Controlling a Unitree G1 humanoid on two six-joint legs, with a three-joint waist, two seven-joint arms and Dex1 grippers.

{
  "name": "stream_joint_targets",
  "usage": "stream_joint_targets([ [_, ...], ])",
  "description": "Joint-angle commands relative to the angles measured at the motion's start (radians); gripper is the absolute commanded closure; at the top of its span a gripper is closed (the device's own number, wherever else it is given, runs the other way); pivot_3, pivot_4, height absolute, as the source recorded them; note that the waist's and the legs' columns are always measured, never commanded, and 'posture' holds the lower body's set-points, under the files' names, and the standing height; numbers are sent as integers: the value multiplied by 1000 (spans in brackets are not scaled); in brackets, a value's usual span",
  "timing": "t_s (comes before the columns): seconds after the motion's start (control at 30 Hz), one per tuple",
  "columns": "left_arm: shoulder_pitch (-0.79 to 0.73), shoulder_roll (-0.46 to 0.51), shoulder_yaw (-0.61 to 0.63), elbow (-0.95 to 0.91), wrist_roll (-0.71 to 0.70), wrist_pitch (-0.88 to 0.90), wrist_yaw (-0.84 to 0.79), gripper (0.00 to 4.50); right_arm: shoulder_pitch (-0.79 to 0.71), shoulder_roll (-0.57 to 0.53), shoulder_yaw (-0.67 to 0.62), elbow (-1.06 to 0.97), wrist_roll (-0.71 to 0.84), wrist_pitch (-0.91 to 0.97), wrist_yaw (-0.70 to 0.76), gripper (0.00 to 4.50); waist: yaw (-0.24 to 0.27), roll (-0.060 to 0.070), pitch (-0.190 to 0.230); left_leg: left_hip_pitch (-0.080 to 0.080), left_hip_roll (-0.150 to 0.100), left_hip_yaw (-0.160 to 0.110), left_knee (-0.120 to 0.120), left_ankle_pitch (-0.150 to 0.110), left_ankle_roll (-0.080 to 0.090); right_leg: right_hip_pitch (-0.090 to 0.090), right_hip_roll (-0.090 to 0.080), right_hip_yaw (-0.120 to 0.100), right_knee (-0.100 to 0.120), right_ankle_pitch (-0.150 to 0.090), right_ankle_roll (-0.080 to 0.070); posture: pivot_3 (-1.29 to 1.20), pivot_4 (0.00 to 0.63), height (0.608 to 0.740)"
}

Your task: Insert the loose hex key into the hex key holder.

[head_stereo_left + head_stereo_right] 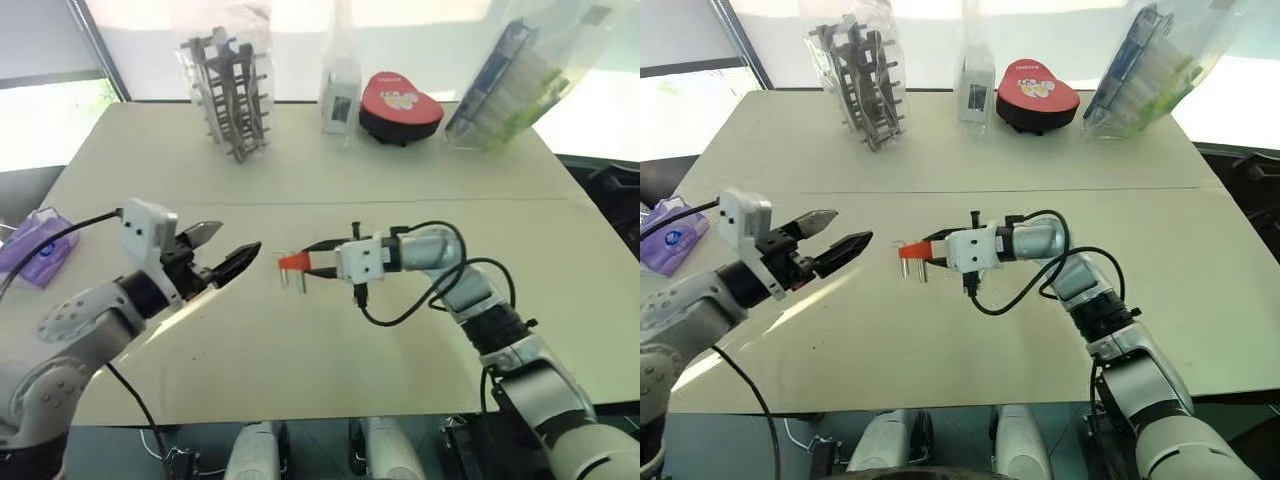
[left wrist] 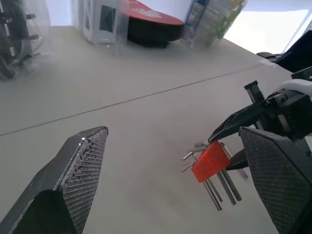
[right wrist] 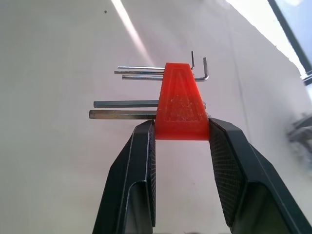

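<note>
- The right claw point(image 1: 305, 262) is clamped on the small orange-red plastic hex key holder point(image 1: 292, 262), held up over the middle of the pale desk point(image 1: 400, 190).
- The holder's thin metal keys point(image 3: 127, 103) stick out sideways.
- The left claw point(image 1: 222, 250) is wide apart and empty, pointing at the holder from close by.
- The loose hex key cannot be made out.

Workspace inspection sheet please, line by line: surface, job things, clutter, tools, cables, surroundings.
Surface: pale table, seam across the middle.
Job's things: hex key holder, orange-red, keys sticking out, held above the table; loose hex key: nothing seen.
Clutter: far edge holds a bagged grey rack, bagged white box, red heart-shaped case, clear packet; purple packet at left edge.
Tools: right tool shut on the holder; left tool open, empty, facing it.
Cables: black cable looping off right wrist.
Surroundings: bright windows.
</note>
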Motion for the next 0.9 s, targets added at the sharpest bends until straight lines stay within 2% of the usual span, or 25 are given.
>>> stream_joint_targets([
  [0.03,-63,-4,-31,38,18,-10,-41,0,-47,-24,-46,-30,-31,-114,-76,3509,-3,0,0,0,0,0,0,0,0,0,0,0,0,0,0,0,150,740],
  [0.3,-184,-32,-78,144,18,-2,-115,0,-59,-49,-64,-16,-145,-314,-253,3509,-6,0,0,0,0,0,-1,0,-1,0,0,0,0,0,1,0,150,740],
  [0.47,-224,-45,-101,178,20,14,-160,0,-42,-49,-70,-33,-171,-351,-328,3509,-5,0,0,0,0,0,0,1,-1,0,0,0,0,0,1,0,150,740],
  [0.9,-278,-83,-150,230,56,18,-243,0,-20,-61,-59,-82,-157,-342,-361,3509,-4,0,0,0,0,0,0,1,-1,0,0,0,0,0,1,0,150,740],
])
